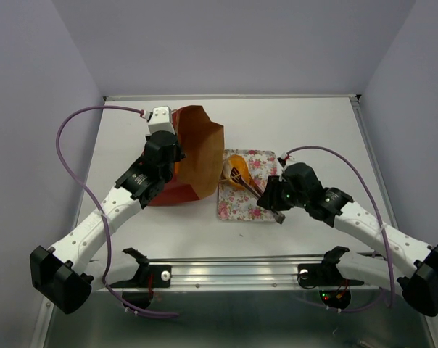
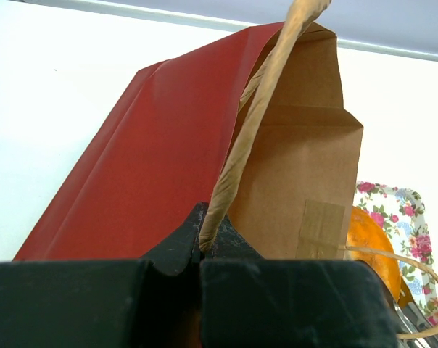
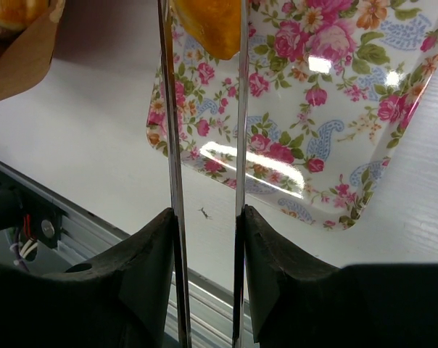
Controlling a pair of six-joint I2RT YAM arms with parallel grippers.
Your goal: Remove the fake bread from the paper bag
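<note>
The red paper bag [image 1: 197, 156] lies tipped on the table, its brown mouth facing the floral tray [image 1: 251, 210]. My left gripper [image 1: 168, 151] is shut on the bag's cord handle [image 2: 255, 116], beside the red side [image 2: 154, 167]. My right gripper [image 1: 275, 196] is shut on metal tongs [image 1: 248, 185], whose two arms [image 3: 172, 145] pinch a glossy orange pastry [image 1: 237, 174] over the tray [image 3: 335, 123]. That pastry shows at the top of the right wrist view [image 3: 212, 22]. Another bun [image 3: 9, 14] sits behind the bag's brown edge [image 3: 23, 65].
A metal rail [image 1: 233, 274] runs along the table's near edge between the arm bases. Purple cables loop off both arms. Grey walls close in the table on the left, right and back.
</note>
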